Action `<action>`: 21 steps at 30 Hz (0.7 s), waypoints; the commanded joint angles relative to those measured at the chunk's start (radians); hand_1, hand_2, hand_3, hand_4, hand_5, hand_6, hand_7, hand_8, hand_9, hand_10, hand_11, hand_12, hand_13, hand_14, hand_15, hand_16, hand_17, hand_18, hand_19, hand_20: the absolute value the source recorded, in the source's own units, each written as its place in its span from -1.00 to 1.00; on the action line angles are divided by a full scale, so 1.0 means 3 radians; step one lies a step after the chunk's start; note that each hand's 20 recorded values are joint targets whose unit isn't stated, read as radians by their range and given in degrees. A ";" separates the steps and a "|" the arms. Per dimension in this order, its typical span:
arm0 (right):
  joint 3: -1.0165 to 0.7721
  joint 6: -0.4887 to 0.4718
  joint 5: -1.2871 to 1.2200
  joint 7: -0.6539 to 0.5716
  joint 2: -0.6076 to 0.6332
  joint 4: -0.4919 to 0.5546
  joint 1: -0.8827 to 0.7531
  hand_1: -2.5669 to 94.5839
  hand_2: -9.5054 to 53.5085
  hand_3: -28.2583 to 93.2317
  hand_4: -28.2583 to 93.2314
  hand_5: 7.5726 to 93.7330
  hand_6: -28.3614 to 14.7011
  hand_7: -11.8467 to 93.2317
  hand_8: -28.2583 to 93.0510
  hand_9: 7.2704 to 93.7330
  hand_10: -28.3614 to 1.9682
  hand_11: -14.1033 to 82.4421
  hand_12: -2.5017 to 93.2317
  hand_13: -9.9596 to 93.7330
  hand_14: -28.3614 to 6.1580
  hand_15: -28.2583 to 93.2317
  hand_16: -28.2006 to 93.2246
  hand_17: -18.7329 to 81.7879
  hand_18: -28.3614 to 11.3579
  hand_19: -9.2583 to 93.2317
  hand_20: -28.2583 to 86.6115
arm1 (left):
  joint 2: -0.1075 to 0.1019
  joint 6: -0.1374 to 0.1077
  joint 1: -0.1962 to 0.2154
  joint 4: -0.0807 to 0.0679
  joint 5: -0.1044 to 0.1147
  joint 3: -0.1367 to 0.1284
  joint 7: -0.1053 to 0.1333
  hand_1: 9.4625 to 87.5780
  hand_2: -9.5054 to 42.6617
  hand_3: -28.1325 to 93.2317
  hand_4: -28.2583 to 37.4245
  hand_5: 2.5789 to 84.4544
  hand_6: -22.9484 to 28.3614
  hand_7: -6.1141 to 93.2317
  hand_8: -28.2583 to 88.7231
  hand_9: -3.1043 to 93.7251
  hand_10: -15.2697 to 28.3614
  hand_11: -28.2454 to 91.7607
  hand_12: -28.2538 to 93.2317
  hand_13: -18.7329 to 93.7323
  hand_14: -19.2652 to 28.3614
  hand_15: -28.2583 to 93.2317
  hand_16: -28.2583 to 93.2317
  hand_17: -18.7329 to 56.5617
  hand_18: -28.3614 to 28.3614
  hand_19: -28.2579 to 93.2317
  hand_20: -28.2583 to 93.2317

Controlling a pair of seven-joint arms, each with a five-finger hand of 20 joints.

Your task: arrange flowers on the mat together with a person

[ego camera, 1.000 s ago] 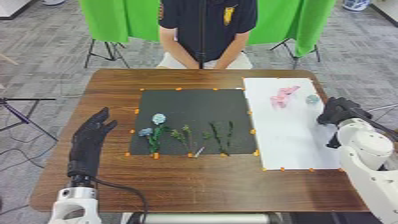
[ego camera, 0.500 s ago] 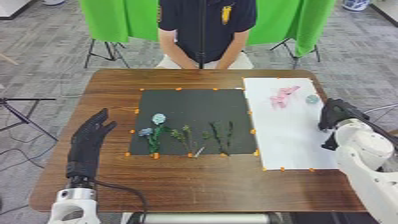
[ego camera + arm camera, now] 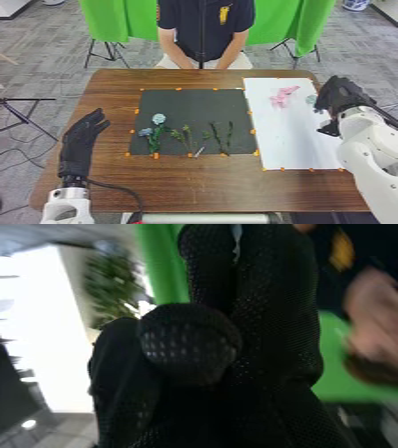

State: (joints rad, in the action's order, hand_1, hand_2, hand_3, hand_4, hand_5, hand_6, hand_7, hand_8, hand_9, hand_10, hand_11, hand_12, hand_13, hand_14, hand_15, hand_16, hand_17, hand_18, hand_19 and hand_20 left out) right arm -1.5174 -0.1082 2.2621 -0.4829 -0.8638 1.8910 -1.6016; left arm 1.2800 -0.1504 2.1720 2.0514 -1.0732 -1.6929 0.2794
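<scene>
Right hand (image 3: 343, 96) moved forward | fingers closed (near the pale flower (image 3: 311, 99)) | left hand (image 3: 80, 140): fingers straight

Green cloth (image 3: 100, 20) hangs above grey flooring (image 3: 53, 60) (a black stand (image 3: 30, 99) at left).

Brown wooden surface (image 3: 169, 182), its grain visible, with the dark square mat (image 3: 182, 105) as landmark. The mat lies flat, bare wood bordering its left, near and far sides. Just beside it on the right lies a white rectangular sheet (image 3: 282, 135), extending beyond the mat both nearer to and farther from the robot. Small orange markers (image 3: 179, 89) are set along the mat's edges (similar ones line the sheet's near and far ends). Nearer the robot than the mat, toward its left, a black cable (image 3: 120, 187) curves over the wood.
</scene>
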 commanded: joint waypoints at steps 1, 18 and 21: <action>0.0797 -0.0015 -0.0137 0.0375 -0.0525 0.0376 0.0822 1.00 -1.00 -1.00 0.21 0.81 0.25 -0.45 -0.32 1.00 0.11 -0.31 -0.18 1.00 0.53 0.43 -0.11 0.84 0.01 0.99 0.08 | -0.0025 -0.0004 0.0050 -0.0040 0.0047 -0.0015 0.0017 -0.61 -0.92 0.48 -0.81 -0.04 0.02 -0.55 -0.62 -0.22 0.19 -0.25 -0.21 -0.11 0.44 -0.25 -0.41 -0.44 0.41 -0.44 -0.26; 0.2097 -0.0277 0.0178 0.0707 -0.1680 -0.0599 0.1423 1.00 -1.00 -1.00 0.18 0.81 0.30 -0.44 -0.33 1.00 0.14 -0.33 -0.20 1.00 0.57 0.51 -0.11 0.85 -0.04 1.00 0.24 | -0.0023 -0.0023 0.0063 -0.0039 0.0056 0.0042 0.0043 -0.67 -0.88 0.51 -0.90 -0.03 0.02 -0.55 -0.62 -0.22 0.19 -0.25 -0.21 -0.11 0.45 -0.25 -0.41 -0.44 0.41 -0.45 -0.26; 0.2002 -0.0433 0.0485 0.0869 -0.1845 -0.0687 0.1302 1.00 -1.00 -1.00 0.18 0.81 0.31 -0.44 -0.34 1.00 0.15 -0.33 -0.22 1.00 0.57 0.52 -0.11 0.85 -0.05 1.00 0.28 | -0.0025 -0.0017 0.0037 -0.0050 0.0057 0.0058 0.0054 -0.67 -0.88 0.51 -0.90 -0.03 0.02 -0.55 -0.62 -0.22 0.19 -0.25 -0.21 -0.11 0.45 -0.25 -0.41 -0.44 0.41 -0.45 -0.26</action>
State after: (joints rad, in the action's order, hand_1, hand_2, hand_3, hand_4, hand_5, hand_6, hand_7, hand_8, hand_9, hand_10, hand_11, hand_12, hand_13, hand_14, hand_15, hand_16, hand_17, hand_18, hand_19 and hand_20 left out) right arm -0.9177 -0.1725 2.2839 -0.2968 -1.3339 1.7243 -1.1731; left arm 1.2701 -0.1518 2.1762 2.0446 -1.0647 -1.6864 0.2895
